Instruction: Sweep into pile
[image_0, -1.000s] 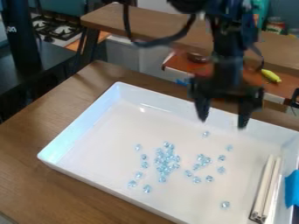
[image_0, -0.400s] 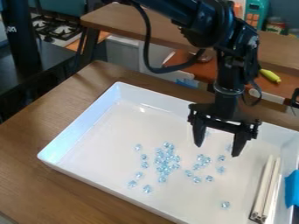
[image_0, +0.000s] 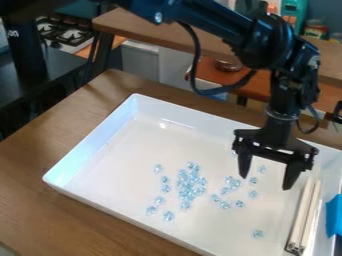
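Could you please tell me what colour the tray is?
The tray is white, seen best in the current camera view.

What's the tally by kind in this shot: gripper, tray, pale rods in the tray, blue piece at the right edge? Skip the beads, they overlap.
Gripper: 1
White tray: 1
Pale rods, side by side: 2
Blue piece: 1
Total: 5
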